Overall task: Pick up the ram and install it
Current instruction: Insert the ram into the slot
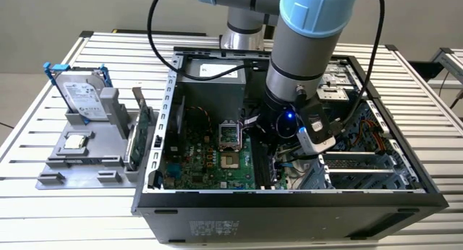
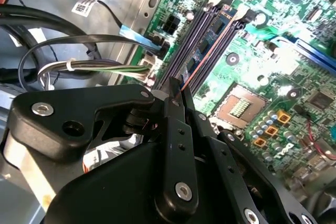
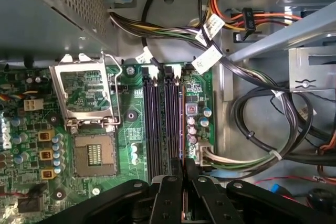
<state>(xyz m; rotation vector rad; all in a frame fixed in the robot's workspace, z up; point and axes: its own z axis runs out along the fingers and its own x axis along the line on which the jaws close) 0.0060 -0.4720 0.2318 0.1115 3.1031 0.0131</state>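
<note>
Green motherboard lies on the floor of the open computer case, with the arm reaching down into the case near its middle. The gripper sits low over the bank of dark memory slots beside the open processor socket.

Tool state: in both wrist views the black fingers are drawn nearly together, pinching the ram along its upper edge. In the second wrist view the stick appears edge-on, a thin blue-green board running away from the fingertips and lined up along one slot, its far end near the white latches. Whether it is fully seated I cannot tell.

On the table, at the exterior view's left of the case, a grey fixture carries a hard drive, a processor chip and an upright green card.

Handling judgement: the ram is light, stiff and thin, but fragile at its chips and contact edge. Best held by the long bare top edge, mid-length, kept square to the slot so pressure spreads evenly.
</note>
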